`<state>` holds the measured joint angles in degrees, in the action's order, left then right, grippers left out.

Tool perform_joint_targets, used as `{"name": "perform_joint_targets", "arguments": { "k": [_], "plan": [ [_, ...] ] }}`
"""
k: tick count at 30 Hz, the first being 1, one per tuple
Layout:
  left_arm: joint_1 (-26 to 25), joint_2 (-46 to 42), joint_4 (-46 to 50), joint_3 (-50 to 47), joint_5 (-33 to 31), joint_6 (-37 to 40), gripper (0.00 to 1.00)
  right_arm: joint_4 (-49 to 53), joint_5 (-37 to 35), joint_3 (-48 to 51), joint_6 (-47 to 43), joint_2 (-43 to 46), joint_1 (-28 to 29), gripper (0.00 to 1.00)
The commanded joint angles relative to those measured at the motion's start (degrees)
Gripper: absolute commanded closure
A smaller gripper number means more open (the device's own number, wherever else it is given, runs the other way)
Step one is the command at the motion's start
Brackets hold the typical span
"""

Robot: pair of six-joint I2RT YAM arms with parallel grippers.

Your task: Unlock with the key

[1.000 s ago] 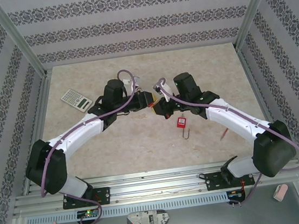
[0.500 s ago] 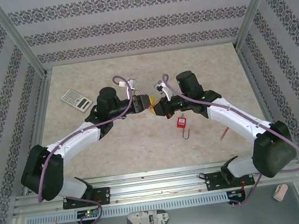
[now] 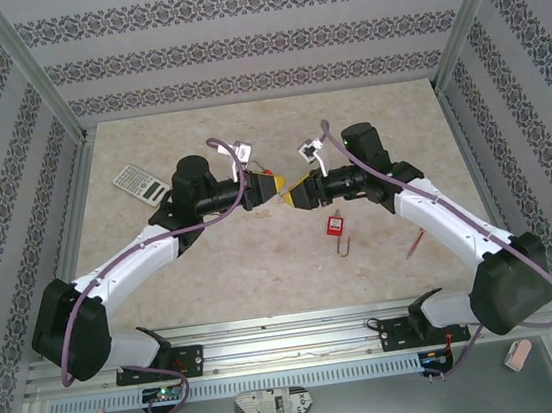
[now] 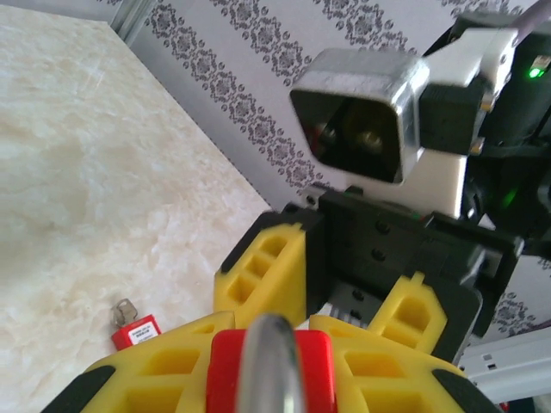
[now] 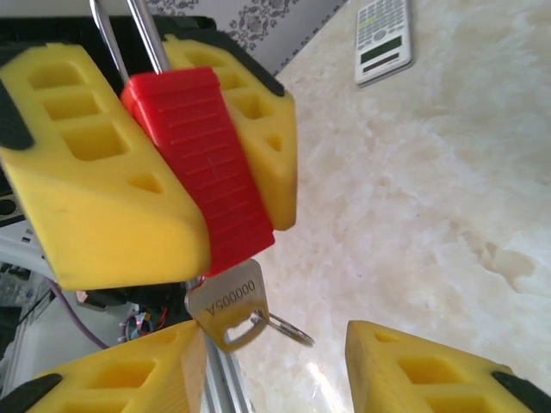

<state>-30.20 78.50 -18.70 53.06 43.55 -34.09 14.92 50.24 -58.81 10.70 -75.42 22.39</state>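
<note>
A red padlock (image 5: 202, 163) is clamped between the yellow fingers (image 5: 95, 172) of my left gripper (image 4: 271, 344), which is shut on its body, and its silver shackle (image 4: 269, 361) points back toward the left wrist camera. A silver key (image 5: 228, 301) with a small ring sticks out of the padlock's lower end. My right gripper (image 5: 275, 361) faces it, open. One of its fingers (image 5: 112, 379) lies close beside the key's head and the other stands well apart. In the top view the two grippers (image 3: 262, 190) (image 3: 297, 194) meet tip to tip above mid-table.
A second red padlock (image 3: 335, 226) lies on the table below the right gripper, with a thin metal piece (image 3: 343, 249) beside it. A calculator (image 3: 141, 183) lies at the back left and a red pen (image 3: 415, 243) at the right. Patterned walls enclose the table.
My right gripper has opened and let go of the key, which stays in the padlock. The left gripper keeps its grip, and both wrists have shifted slightly outward.
</note>
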Motion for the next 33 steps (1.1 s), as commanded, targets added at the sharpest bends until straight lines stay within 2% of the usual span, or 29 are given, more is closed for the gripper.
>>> {"name": "perform_joint_targets", "arguments": {
  "k": [1,8,11,15,21,27,33],
  "plan": [
    [0.19,-2.60,8.28,1.70,3.46,5.34,1.00,0.14,-6.57,-0.89,0.22,2.45,-2.61,0.51],
    [0.22,-2.20,19.95,5.78,-0.34,11.62,1.00,-0.97,-10.97,0.66,1.96,8.88,-3.36,0.45],
    [0.05,-1.18,23.89,7.64,-0.03,13.34,1.00,-2.39,-9.10,-1.39,3.25,7.14,-2.01,0.44],
    [-0.29,-0.21,24.37,8.06,2.40,13.75,1.00,-5.27,-6.06,-2.90,4.78,3.24,-0.28,0.43],
    [-1.39,-0.36,25.93,8.36,2.77,15.57,1.00,-7.31,-7.84,-3.60,4.15,1.82,3.41,0.42],
    [-3.98,-0.25,29.06,9.64,4.56,19.81,1.00,-9.96,-4.66,-4.07,6.00,-0.23,2.67,0.43],
    [-5.49,0.55,33.19,11.26,1.39,22.49,1.00,-13.98,-0.49,-3.60,8.85,-1.33,1.95,0.45]
  ]
}}
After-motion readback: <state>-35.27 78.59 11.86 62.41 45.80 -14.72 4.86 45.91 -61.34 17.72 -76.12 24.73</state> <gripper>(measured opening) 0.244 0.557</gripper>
